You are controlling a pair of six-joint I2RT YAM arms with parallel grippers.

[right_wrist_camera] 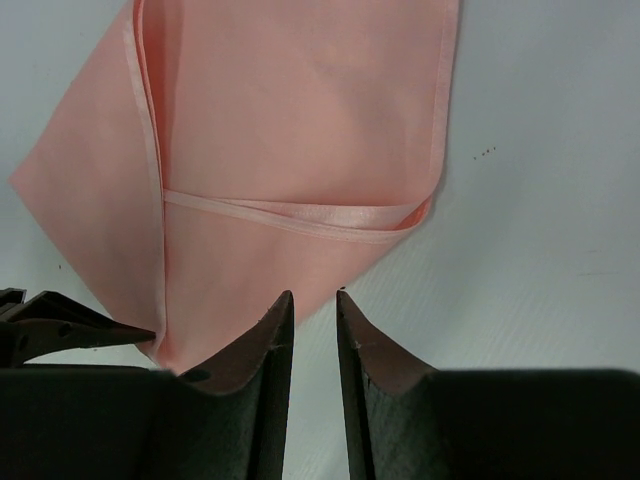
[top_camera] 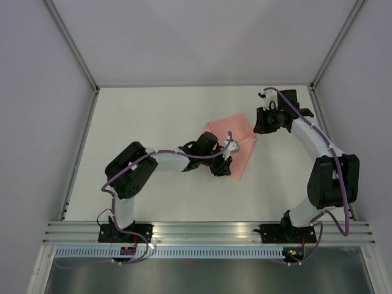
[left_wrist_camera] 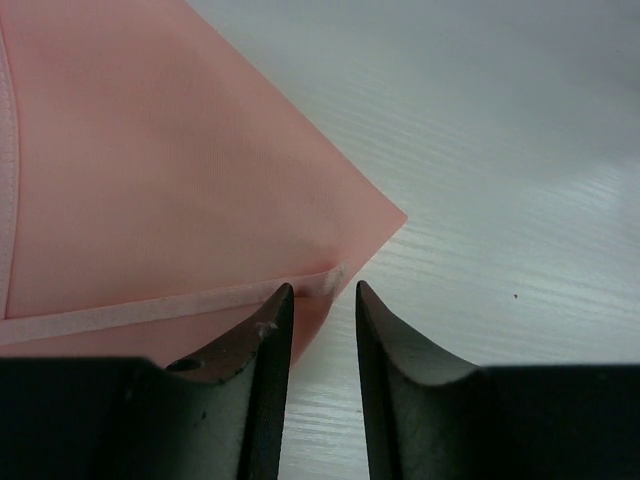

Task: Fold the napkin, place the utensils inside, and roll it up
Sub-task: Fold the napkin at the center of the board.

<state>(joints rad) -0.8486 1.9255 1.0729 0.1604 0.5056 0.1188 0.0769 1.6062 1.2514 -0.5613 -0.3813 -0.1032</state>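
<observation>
the folded napkin (top_camera: 240,128) lies right of centre on the table (top_camera: 153,122). the left gripper (left_wrist_camera: 322,290) is nearer, at the napkin's near corner, jaws slightly parted, empty. the right gripper (right_wrist_camera: 314,295) sits at the far side, also parted, empty.

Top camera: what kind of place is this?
Probably a robot lab test booth: a white table boxed in by plain grey panels, with a left arm and right arm bolted to a metal rail.
</observation>
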